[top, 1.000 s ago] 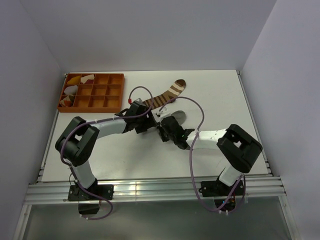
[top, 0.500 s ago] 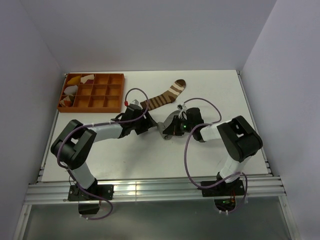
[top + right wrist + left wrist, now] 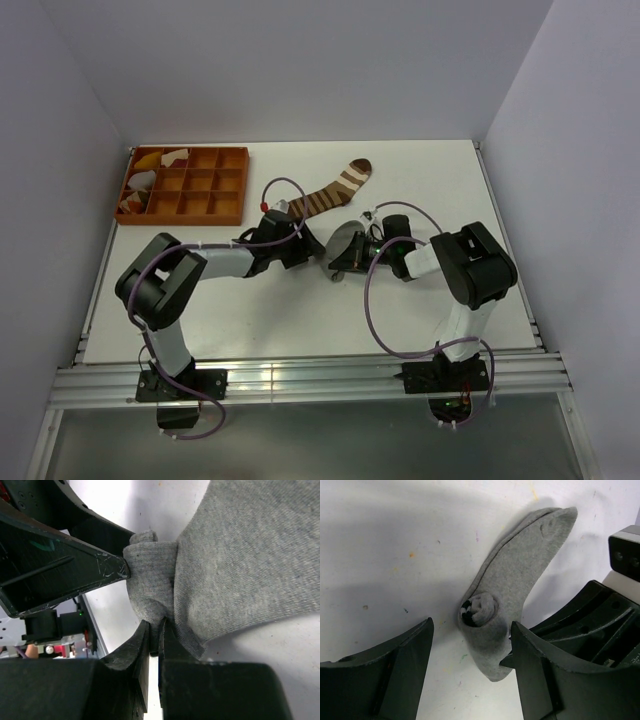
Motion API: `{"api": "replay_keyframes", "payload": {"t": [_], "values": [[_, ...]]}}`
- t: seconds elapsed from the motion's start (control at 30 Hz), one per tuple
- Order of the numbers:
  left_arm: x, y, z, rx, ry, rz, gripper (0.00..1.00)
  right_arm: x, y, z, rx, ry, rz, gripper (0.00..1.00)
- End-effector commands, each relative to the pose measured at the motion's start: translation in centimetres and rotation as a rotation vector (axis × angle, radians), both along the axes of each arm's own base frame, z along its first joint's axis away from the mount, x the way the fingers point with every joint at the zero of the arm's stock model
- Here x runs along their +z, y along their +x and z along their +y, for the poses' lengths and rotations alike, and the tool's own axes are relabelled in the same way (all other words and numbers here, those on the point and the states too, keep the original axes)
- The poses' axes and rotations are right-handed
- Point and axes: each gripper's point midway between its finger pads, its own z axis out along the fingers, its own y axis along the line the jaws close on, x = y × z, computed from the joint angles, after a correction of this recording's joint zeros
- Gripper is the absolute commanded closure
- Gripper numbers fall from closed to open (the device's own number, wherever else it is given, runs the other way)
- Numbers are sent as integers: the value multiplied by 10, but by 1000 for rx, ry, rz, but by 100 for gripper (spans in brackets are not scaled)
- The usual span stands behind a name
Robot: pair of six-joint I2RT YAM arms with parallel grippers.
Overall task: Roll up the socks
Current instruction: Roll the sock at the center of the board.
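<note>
The grey sock (image 3: 346,240) lies mid-table, its cuff end rolled into a small coil (image 3: 480,611) and the foot part (image 3: 522,570) flat on the table. My right gripper (image 3: 159,626) is shut on a fold of this sock beside the coil (image 3: 150,565). My left gripper (image 3: 470,652) is open, one finger on either side of the coiled end, with its right finger (image 3: 540,662) touching the cloth. In the top view the two grippers, left (image 3: 310,254) and right (image 3: 341,262), meet at the sock. The brown striped sock (image 3: 330,192) lies flat behind them, untouched.
An orange compartment tray (image 3: 184,218) sits at the back left, with yellow and white cloth pieces (image 3: 152,160) in its left cells. The left arm's finger (image 3: 65,565) crowds the right wrist view. Metal rails (image 3: 300,375) run along the table's near edge.
The right gripper has turned while keeping its grip on the grey sock, staying nearly in place. The left gripper has shifted slightly right toward the coil, its jaws a little narrower.
</note>
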Motion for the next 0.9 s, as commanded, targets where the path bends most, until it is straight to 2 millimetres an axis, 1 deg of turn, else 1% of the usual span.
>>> {"api": "replay_keyframes", "payload": {"t": [0.0,0.17,0.3,0.33,0.43,0.53,0.57,0.6,0.67,0.73,0.77,0.8,0.87], "values": [[5,2,-12,-26,-34,-12,32,-29,-23,-11,-6,-48,141,100],[2,-4,-18,-47,-24,-7,33,-31,-21,-12,-16,-40,150,100],[3,-5,-18,-52,-16,-12,34,-30,-19,-13,-10,-50,138,100],[0,-5,-15,-49,2,-6,34,-29,-19,-13,-8,-56,133,100],[12,6,-13,-56,25,-45,34,-32,-19,-17,-7,-87,121,100],[25,23,-4,-55,52,-79,37,-31,-18,-19,-8,-109,103,100],[35,34,-2,-53,62,-85,37,-31,-16,-19,-8,-114,99,100],[32,38,-1,-90,96,-96,38,-33,-15,-21,-13,-130,95,100],[33,48,-7,-152,145,-99,40,-32,-14,-21,-9,-134,84,100],[31,50,-13,-194,158,-88,40,-32,-14,-22,-11,-141,85,100],[36,57,-18,-214,161,-110,42,-31,-13,-22,-12,-142,83,100],[22,53,-20,-241,174,-63,43,-32,-13,-23,-15,-148,83,100],[11,54,-26,-279,183,-34,45,-30,-11,-23,-15,-158,67,100]]}}
